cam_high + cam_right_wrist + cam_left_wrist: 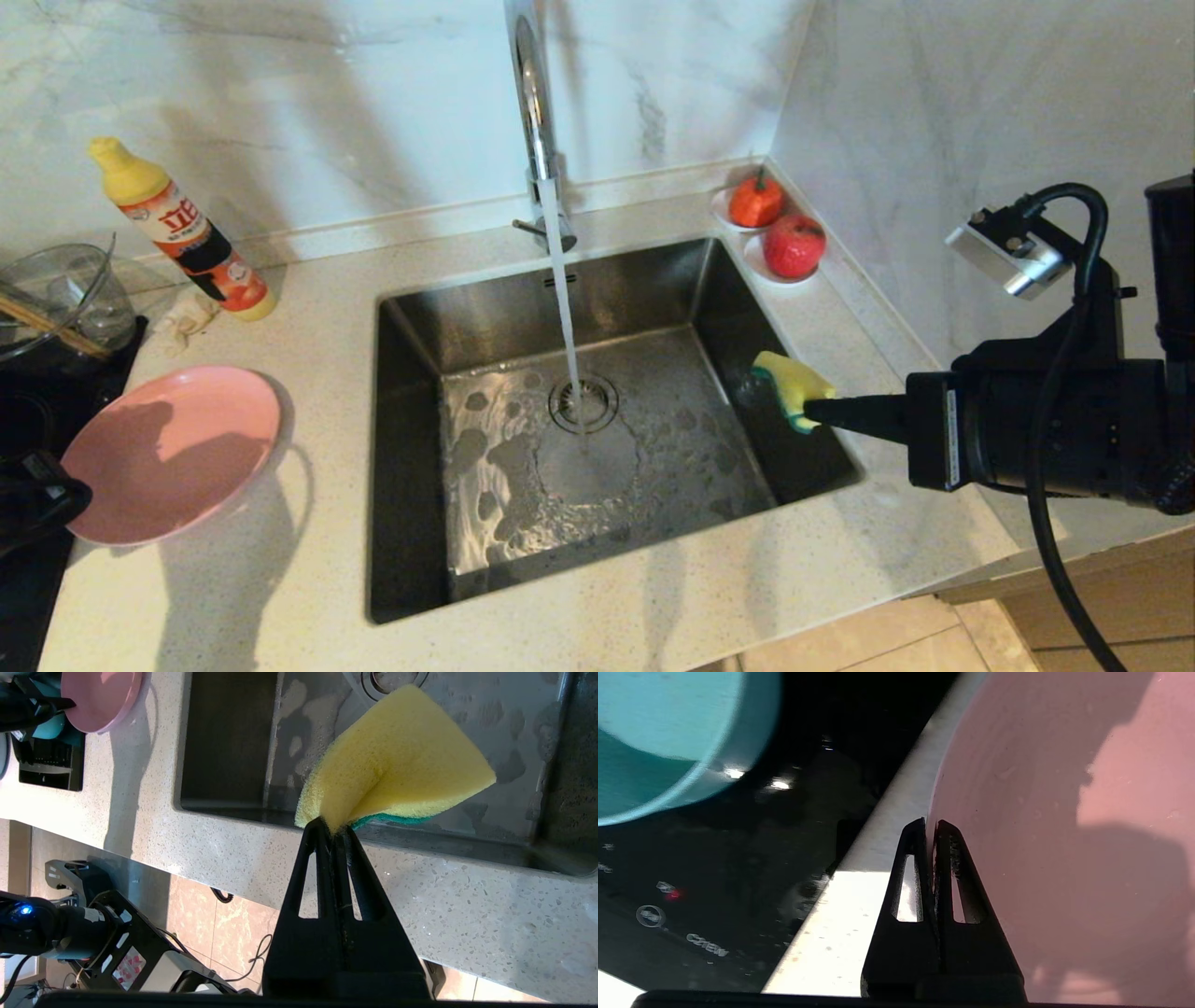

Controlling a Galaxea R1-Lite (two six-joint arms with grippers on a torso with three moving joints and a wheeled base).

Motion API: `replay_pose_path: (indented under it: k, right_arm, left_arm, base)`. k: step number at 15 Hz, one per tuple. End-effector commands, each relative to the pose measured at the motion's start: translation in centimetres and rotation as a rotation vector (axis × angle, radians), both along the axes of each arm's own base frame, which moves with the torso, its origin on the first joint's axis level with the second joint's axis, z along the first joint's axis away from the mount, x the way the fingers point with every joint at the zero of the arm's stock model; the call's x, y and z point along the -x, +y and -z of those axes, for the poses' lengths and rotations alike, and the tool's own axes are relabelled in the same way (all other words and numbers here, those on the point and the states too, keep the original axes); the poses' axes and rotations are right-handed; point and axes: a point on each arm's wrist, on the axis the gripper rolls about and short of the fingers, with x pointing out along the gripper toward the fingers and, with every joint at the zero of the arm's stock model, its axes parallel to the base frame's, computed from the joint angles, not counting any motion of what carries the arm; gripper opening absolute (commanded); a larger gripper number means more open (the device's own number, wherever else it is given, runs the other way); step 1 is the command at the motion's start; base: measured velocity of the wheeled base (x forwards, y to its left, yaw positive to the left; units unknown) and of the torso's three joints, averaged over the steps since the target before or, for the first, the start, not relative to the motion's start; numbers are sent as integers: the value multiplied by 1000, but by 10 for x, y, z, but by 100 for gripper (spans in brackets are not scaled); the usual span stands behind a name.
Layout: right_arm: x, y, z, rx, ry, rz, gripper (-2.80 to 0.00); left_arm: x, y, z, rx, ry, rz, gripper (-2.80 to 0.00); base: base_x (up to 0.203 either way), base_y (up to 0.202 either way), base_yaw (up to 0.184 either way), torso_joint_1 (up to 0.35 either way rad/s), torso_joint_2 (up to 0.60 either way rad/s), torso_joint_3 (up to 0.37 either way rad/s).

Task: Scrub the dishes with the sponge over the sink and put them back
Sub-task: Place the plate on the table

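Pink plate (173,448): matte, shallow, on the counter left of the sink (597,308), overhanging the counter's left edge. Teal bowl (668,742): on the black cooktop just beside the plate. Sponge (790,385): yellow, green scouring layer underneath, pinched and folded, held in the air over the sink's right edge. Sink: steel, wet, tap running onto drain.

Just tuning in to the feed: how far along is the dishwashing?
Early on. The right end effector is shut on the sponge over the sink, tap running. The left end effector pinches the plate rim on the counter. Scrubbing plate and bowl remains.
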Motion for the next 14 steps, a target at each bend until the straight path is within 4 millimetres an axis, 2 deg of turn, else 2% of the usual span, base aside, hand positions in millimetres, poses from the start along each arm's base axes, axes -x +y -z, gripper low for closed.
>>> replay_pose_path:
  k: [1, 5, 6, 12, 14]
  right_arm:
    - [-1, 1, 0, 0, 3, -1, -280]
    - [-1, 1, 0, 0, 3, -1, -280]
    - [-2, 1, 0, 0, 4, -1, -280]
    - [-3, 2, 2, 5, 9, 1, -280]
    - [-2, 1, 2, 6, 11, 2, -280]
  left_arm:
    - [1, 5, 3, 1, 10, -9, -280]
    - [2, 5, 8, 13, 28, -11, -280]
    - [2, 6, 8, 11, 24, -13, 0]
    - [3, 6, -15, -36, -47, -16, 0]
    - [8, 1, -29, -46, -95, 5, 0]
  base:
    - [0, 0, 0, 0, 0, 0]
    - [0, 0, 0, 0, 0, 0]
    - [0, 0, 0, 0, 0, 0]
    - [0, 0, 0, 0, 0, 0]
    - [0, 0, 0, 0, 0, 0]
